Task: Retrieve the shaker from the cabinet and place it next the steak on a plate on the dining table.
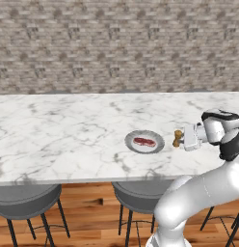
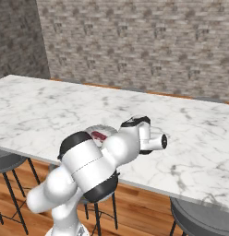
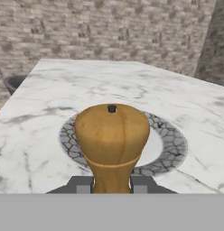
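With the shaker (image 1: 178, 138) out of the cabinet and clamped at its waist in the gripper (image 1: 181, 140), just beside the plate (image 1: 157, 144) with the steak (image 1: 144, 142) near the dining table (image 1: 68, 130)'s front edge, only setting it down and letting go remain.

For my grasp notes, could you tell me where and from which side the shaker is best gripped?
Grip the shaker at its narrow waist, coming from the side, level with the table. It stands upright and its rounded top is wider, so fingers sit securely below it, as the gripper does now.

Grey stools (image 1: 30, 205), brick wall (image 1: 119, 46)
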Motion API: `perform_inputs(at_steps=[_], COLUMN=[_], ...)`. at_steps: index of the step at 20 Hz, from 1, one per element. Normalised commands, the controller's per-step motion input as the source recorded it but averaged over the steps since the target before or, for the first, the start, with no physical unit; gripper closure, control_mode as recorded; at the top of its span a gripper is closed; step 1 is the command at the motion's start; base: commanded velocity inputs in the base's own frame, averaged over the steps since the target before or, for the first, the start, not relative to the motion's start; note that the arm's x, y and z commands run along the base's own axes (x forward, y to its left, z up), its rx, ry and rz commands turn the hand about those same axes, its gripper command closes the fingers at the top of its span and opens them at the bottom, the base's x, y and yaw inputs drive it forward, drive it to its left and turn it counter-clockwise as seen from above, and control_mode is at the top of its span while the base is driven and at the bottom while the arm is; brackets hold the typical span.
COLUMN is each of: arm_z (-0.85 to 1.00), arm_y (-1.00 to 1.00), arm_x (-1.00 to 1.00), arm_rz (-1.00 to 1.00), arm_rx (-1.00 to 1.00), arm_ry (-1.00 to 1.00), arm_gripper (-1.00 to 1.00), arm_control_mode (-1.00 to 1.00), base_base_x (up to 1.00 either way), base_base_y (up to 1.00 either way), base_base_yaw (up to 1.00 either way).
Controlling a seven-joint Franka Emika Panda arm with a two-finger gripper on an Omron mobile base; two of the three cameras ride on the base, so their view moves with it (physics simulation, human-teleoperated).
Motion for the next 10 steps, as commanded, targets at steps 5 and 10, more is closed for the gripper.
perform_inputs(at_steps=[5, 10], arm_z=[-0.23, -0.26], arm_y=[0.00, 0.00], arm_x=[0.15, 0.15], arm_rz=[0.00, 0.00], arm_rx=[0.00, 0.00], arm_ry=[-0.06, -0.02], arm_gripper=[1.00, 1.00], arm_control_mode=[-1.00, -1.00], base_base_x=[0.00, 0.00], base_base_y=[0.00, 0.00], base_base_yaw=[0.00, 0.00])
